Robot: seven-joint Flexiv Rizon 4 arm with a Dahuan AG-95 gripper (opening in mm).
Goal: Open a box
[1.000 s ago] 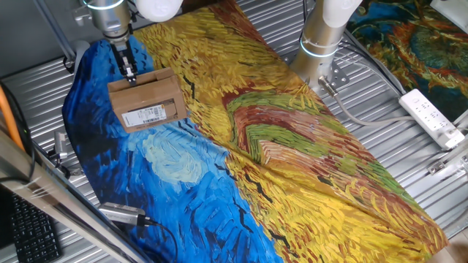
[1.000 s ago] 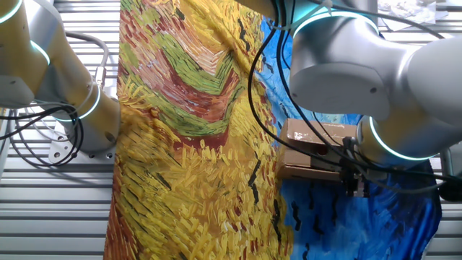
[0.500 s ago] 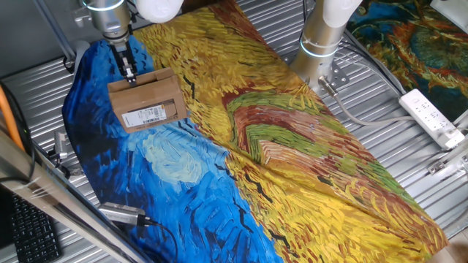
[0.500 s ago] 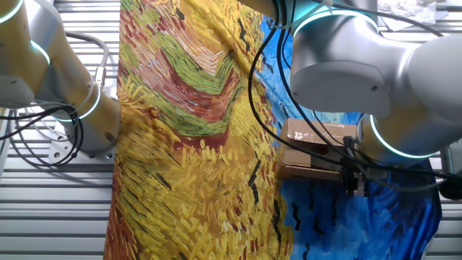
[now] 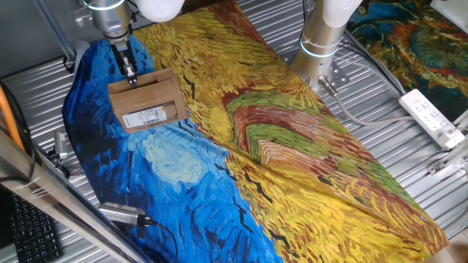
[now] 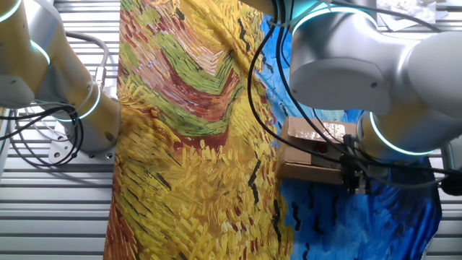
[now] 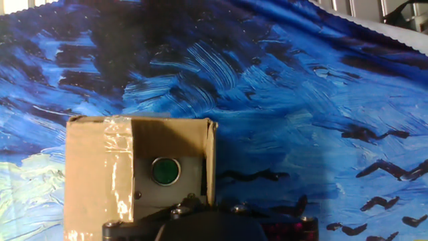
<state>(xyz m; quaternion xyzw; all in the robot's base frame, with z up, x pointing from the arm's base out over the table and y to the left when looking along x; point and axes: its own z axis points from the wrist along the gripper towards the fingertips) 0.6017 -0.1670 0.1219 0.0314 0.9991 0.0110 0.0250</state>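
Note:
The small brown cardboard box (image 5: 146, 101) sits on the blue part of the painted cloth, with its white barcode label (image 5: 152, 115) facing the front. It also shows in the other fixed view (image 6: 310, 148) and in the hand view (image 7: 100, 174). In the hand view one top flap is taped, and a dark opening shows a round green thing (image 7: 165, 171) inside. My gripper (image 5: 131, 75) is at the box's far top edge. Its thin fingers are close together on an upright flap edge (image 7: 210, 161). The fingertips are dark and mostly hidden in the hand view.
A second robot arm's base (image 5: 322, 36) stands at the back right of the cloth. A white power strip (image 5: 433, 117) lies at the right. A metal tool (image 5: 124, 214) lies at the front left, and the ribbed metal table (image 5: 36, 88) surrounds the cloth.
Hardly anything. In the other fixed view the hand and the box's top edge have not moved.

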